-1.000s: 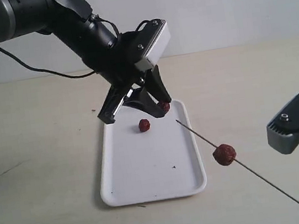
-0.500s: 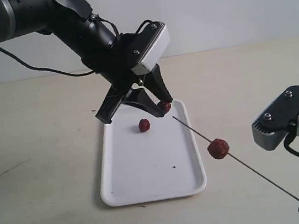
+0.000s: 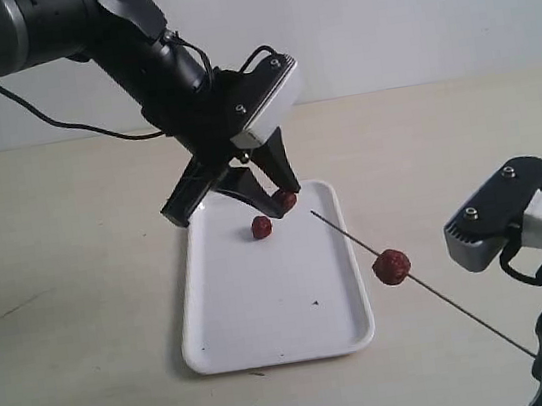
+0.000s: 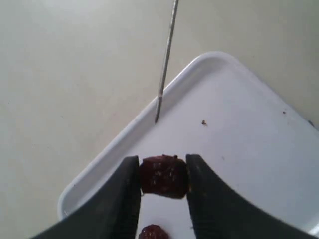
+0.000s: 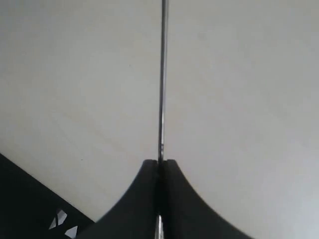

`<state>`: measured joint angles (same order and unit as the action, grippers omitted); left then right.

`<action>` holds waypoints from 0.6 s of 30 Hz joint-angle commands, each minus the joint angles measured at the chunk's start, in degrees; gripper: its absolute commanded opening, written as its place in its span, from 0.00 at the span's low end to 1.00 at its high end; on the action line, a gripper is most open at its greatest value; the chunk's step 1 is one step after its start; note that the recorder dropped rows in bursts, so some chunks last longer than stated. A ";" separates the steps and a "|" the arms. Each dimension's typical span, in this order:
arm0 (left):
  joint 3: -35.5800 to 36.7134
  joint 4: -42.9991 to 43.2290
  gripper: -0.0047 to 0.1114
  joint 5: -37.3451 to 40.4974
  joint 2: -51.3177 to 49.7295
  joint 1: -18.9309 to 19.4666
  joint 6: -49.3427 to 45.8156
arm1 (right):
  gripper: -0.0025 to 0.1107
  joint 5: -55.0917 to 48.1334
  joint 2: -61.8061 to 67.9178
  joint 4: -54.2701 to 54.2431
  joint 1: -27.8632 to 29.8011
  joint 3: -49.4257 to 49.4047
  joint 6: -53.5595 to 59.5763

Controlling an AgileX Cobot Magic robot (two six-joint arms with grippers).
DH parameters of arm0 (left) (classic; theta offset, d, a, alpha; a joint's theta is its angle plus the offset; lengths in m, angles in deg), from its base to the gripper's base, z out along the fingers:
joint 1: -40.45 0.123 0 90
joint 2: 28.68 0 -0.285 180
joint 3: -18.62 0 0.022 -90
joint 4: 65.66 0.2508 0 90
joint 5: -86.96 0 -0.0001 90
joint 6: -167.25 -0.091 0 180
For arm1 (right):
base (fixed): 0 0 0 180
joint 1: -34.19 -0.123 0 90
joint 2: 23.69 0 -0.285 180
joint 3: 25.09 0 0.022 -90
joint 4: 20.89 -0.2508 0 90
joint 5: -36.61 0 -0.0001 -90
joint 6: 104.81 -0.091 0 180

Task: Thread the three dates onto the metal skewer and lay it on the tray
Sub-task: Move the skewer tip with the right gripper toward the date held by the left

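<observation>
My left gripper (image 3: 281, 200) (image 4: 162, 172) is shut on a dark red date (image 3: 285, 200) (image 4: 163, 176), held just above the far end of the white tray (image 3: 221, 351) (image 4: 249, 104). A second date (image 3: 261, 228) (image 4: 152, 232) lies on the tray beneath it. My right gripper (image 5: 160, 162), low at the right of the exterior view, is shut on the thin metal skewer (image 3: 469, 315) (image 5: 162, 79). A third date (image 3: 391, 267) sits threaded partway along the skewer. The skewer's tip (image 3: 314, 214) (image 4: 156, 119) points at the held date from a short distance.
The tray lies on a pale beige tabletop (image 3: 71, 292). A black cable (image 3: 48, 121) trails from the left arm across the back. The right arm's grey camera housing (image 3: 500, 216) stands at the right edge.
The left gripper has shifted slightly left. The right arm has moved the skewer and its threaded date leftward and up, toward the tray.
</observation>
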<state>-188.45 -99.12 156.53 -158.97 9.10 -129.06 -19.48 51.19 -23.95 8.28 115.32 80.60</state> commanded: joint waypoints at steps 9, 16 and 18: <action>0.18 1.48 0.32 0.39 0.55 -4.11 -0.69 | 0.02 0.79 1.98 0.61 -0.08 2.84 0.54; 0.18 1.35 0.32 0.39 0.55 -4.12 -0.69 | 0.02 -0.39 1.98 0.19 -0.08 3.46 0.80; 0.18 1.35 0.32 0.39 0.55 -4.12 -0.69 | 0.02 -1.01 1.98 -0.02 -0.08 3.46 0.94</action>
<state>-188.45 -96.09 156.03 -158.95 5.48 -129.66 -21.55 52.99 -23.73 8.28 117.96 80.69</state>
